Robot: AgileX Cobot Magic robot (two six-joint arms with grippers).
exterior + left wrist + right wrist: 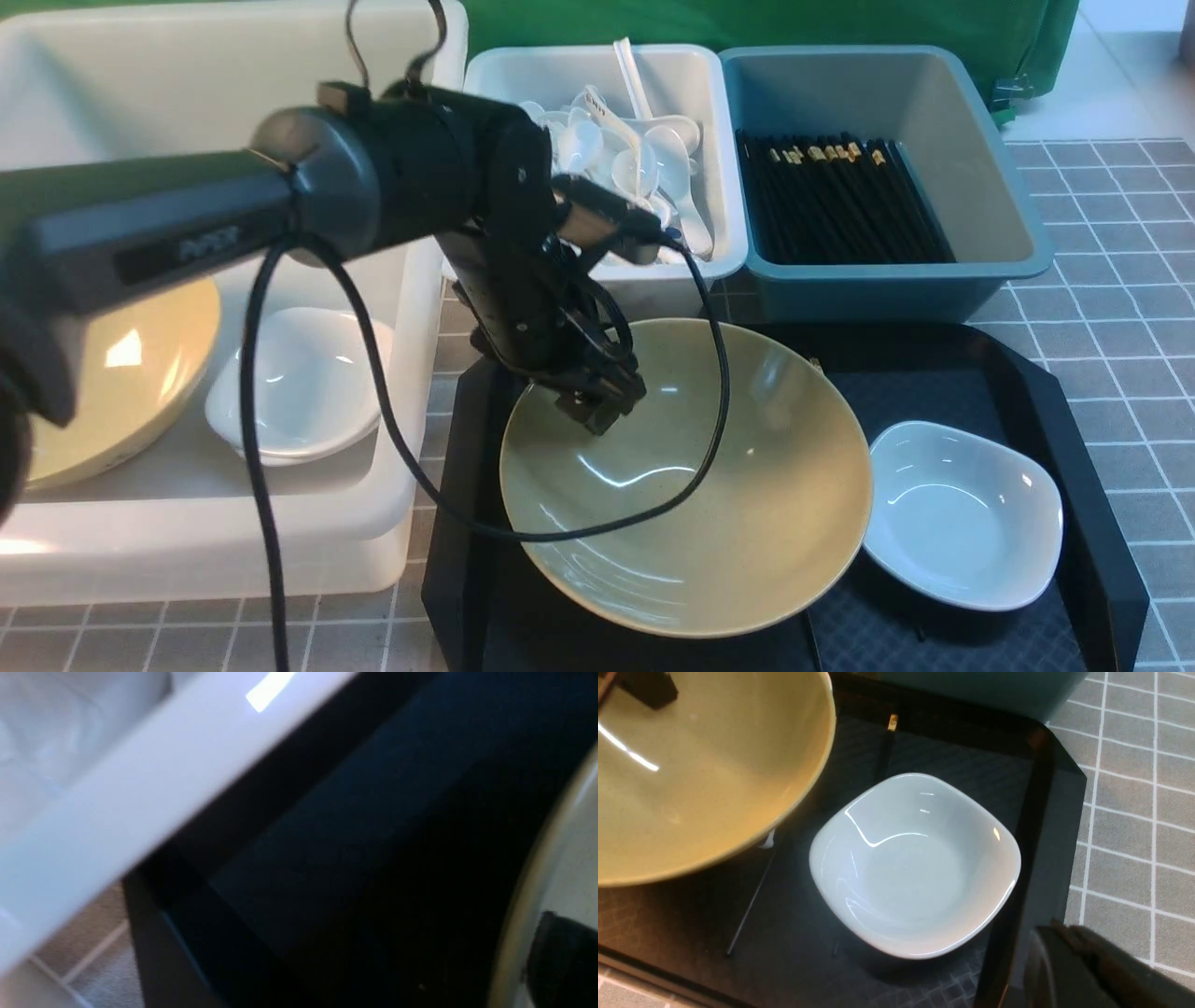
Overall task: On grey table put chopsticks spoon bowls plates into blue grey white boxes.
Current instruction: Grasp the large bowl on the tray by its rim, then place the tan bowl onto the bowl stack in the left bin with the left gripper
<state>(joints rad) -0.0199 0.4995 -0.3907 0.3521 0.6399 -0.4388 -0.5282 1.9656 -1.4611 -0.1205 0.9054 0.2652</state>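
A wide tan bowl [686,476] sits tilted over the black tray [1102,523]. My left gripper [597,409] is closing on its far-left rim, with one finger [560,961] inside the bowl [579,858]. A small white plate [962,513] lies on the tray to the right of the bowl, and shows in the right wrist view [915,868]. A black chopstick [886,751] with a gold band lies on the tray, partly under the bowl [700,774]. My right gripper [1064,938] is shut and empty above the tray's edge beside the plate.
The large white box [411,308] at the left holds another tan bowl [121,373] and a white plate [299,383]. The small white box [719,140] holds spoons [644,159]. The blue box [1008,187] holds chopsticks [840,201]. The grey table [1120,308] shows at the right.
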